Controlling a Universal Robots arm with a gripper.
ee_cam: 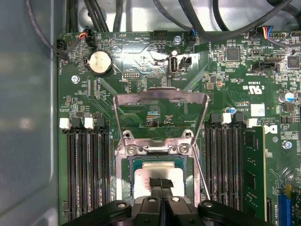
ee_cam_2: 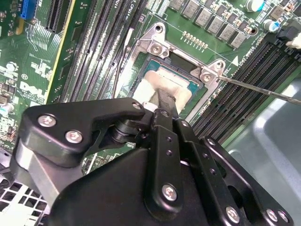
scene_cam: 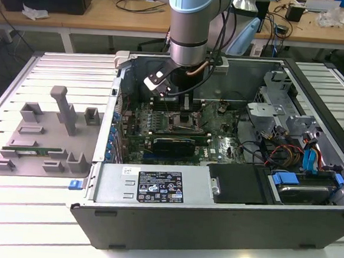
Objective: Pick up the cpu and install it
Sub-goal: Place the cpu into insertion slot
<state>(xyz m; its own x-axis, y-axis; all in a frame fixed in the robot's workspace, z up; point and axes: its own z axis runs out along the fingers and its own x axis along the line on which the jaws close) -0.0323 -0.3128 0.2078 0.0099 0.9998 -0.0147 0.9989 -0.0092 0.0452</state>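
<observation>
Black memory-slot rows (ee_cam: pixel 89 174) flank the pincer (ee_cam: pixel 161 182) on both sides; the open silver metal socket frame (ee_cam: pixel 161 101) stands beyond it.

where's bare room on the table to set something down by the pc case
Bare table slats lie between the grey tray and the near edge, and beyond the tray. Crowded: inside the case, where the hand sits over the cpu, with cables at the exterior view's right.

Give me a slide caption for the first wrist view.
Shut gripper over the cpu lying flat on the motherboard, with the metal frame flipped open.
</observation>
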